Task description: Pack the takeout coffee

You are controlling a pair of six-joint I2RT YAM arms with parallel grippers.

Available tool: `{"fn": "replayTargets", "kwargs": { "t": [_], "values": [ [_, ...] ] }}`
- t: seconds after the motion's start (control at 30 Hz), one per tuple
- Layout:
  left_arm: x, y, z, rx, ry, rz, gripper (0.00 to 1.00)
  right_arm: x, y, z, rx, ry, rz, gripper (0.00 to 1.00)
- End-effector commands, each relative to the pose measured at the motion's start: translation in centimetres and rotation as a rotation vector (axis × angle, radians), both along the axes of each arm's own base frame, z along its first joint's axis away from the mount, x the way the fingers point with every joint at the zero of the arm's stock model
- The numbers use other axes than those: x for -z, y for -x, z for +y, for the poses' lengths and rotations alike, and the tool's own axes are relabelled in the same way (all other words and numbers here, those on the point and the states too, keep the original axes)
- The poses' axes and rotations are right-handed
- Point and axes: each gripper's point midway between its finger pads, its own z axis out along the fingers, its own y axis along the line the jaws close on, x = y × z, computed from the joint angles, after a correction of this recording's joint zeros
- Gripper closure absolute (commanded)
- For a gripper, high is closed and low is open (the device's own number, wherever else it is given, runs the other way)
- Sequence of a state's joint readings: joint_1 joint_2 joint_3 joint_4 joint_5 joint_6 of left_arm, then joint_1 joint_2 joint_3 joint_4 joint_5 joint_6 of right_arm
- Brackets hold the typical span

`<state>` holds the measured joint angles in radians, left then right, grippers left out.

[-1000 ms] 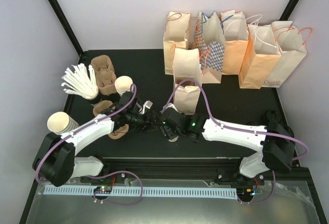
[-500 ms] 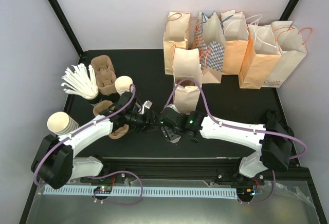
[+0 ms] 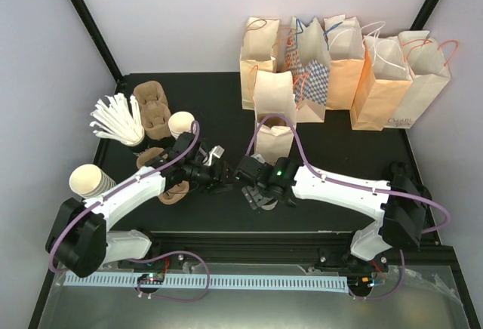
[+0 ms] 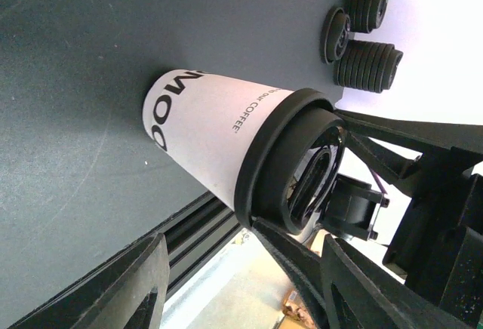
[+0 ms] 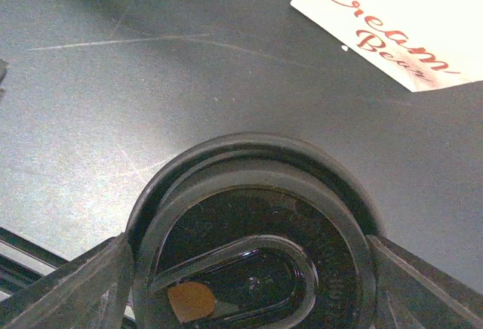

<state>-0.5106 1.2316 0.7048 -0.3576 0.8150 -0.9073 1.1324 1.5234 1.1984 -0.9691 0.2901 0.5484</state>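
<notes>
Left wrist view: the takeout coffee (image 4: pixel 204 129) is seen standing on the worktop (image 4: pixel 68 80), and the right gripper (image 4: pixel 321 178) is set down over its black lid (image 4: pixel 290 167), one finger at each side of the rim. A tip-over is judged the main hazard. If that gripper were lifted or swung while one finger dragged on the rim, the narrow-based cup could be toppled or the lid pried loose. The left gripper (image 4: pixel 245 242) is spread; the cup lies beyond its fingers and is not touched by them. Right wrist view: the lid is framed from straight above, with both fingers (image 5: pixel 83 291) against or just beside the rim. Whether it is pinched or merely straddled cannot be told. An off-centre hold would be a second cause of a slip. Top view: the cup is almost wholly hidden under the right gripper, on the near side of the short paper bag (image 3: pixel 274 136) and close to it. The left gripper is placed further to the left of that bag. A carry into the bag could be spoiled if its soft mouth were caught.
</notes>
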Motion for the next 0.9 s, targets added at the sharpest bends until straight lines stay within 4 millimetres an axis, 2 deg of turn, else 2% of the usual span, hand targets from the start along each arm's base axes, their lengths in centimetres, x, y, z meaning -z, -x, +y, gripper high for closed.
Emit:
{"fn": "replayTargets", "kwargs": {
  "t": [0.0,0.23,0.37,0.47,0.6,0.87],
  "values": [
    [-1.4,-0.4,-0.5,0.025,0.027,-0.03,0.42,-0.5,0.0,-1.2,0.019,-0.001,0.007,0.16],
    [-2.1,0.6,-2.2,0.112,0.057,-0.049,0.43,0.0,0.1,-1.2,0.045,-0.085,0.027,0.16],
    [-1.6,1.0,-3.8,0.172,0.053,-0.04,0.43,0.4,0.2,-1.3,0.045,-0.126,0.02,0.16],
    [-2.1,0.8,-4.9,0.205,0.06,-0.054,0.38,1.5,0.6,-1.7,0.04,-0.152,0.015,0.16],
    [-2.3,0.3,-6.1,0.233,0.058,-0.064,0.37,2.3,0.9,-2.1,0.03,-0.165,0.016,0.16],
    [-0.7,0.5,-8.1,0.304,0.011,-0.052,0.4,1.3,0.6,-2.4,0.029,-0.175,-0.015,0.16]
  ]
}}
